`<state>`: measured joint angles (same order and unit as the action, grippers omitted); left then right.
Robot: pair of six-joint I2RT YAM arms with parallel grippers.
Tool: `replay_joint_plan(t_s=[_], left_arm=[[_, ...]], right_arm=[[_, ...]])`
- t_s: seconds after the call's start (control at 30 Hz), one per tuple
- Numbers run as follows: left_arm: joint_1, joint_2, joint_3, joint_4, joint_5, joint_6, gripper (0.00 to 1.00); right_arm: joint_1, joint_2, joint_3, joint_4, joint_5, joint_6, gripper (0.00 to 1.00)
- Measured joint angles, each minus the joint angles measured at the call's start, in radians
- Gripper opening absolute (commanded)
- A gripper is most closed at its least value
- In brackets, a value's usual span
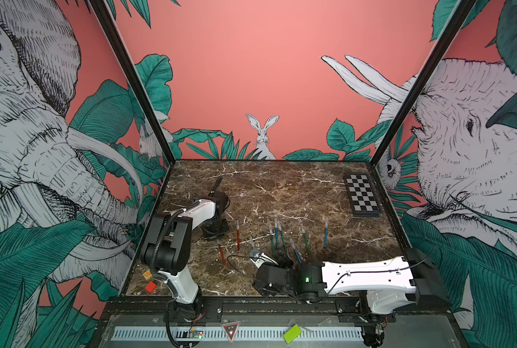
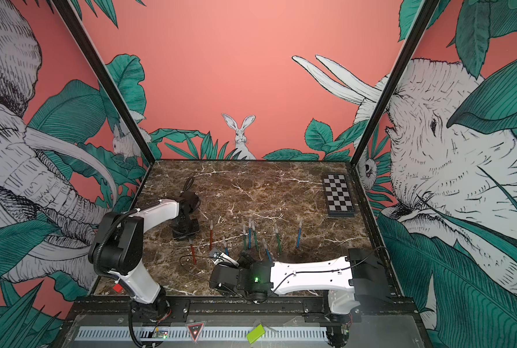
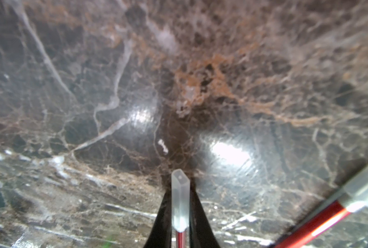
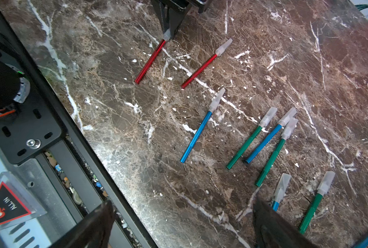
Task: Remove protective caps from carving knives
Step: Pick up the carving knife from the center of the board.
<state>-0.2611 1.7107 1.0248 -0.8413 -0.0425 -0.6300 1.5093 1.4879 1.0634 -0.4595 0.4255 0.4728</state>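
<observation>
My left gripper (image 3: 180, 206) is shut on the translucent protective cap (image 3: 180, 199) of a red carving knife (image 4: 149, 62). The cap sits on the knife's end, and the red handle lies on the marble. A second capped red knife (image 4: 199, 70) lies beside it, also visible in the left wrist view (image 3: 320, 225). Several capped blue and green knives lie to the right, such as one blue (image 4: 197, 135) and one green (image 4: 244, 148). My right gripper (image 4: 183, 225) hangs open above the table's front edge, holding nothing.
A black-and-white checkerboard (image 1: 362, 194) lies at the back right. A red block (image 1: 150, 286) sits at the front left corner. The black front rail (image 4: 50, 120) borders the marble table (image 1: 281, 192). Walls close in three sides.
</observation>
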Motion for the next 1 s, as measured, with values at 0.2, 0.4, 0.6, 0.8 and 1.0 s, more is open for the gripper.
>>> replay_joint_plan(t_s=[0.2, 0.4, 0.6, 0.8, 1.0], left_arm=[[0.0, -0.155, -0.007, -0.047, 0.027, -0.006, 0.0], [-0.026, -0.377, -0.032, -0.063, 0.098, -0.049, 0.0], [-0.075, -0.469, -0.056, -0.079, 0.144, -0.086, 0.0], [-0.084, -0.56, -0.115, -0.077, 0.187, -0.115, 0.0], [-0.101, -0.615, -0.139, -0.065, 0.23, -0.127, 0.0]], right_arm=[[0.002, 0.014, 0.0, 0.066, -0.068, -0.055, 0.98], [-0.013, 0.034, 0.017, 0.157, -0.2, -0.12, 0.92], [-0.11, 0.056, 0.052, 0.243, -0.359, -0.102, 0.87], [-0.199, 0.075, 0.038, 0.348, -0.503, -0.031, 0.8], [-0.262, 0.12, 0.0, 0.471, -0.647, 0.084, 0.71]])
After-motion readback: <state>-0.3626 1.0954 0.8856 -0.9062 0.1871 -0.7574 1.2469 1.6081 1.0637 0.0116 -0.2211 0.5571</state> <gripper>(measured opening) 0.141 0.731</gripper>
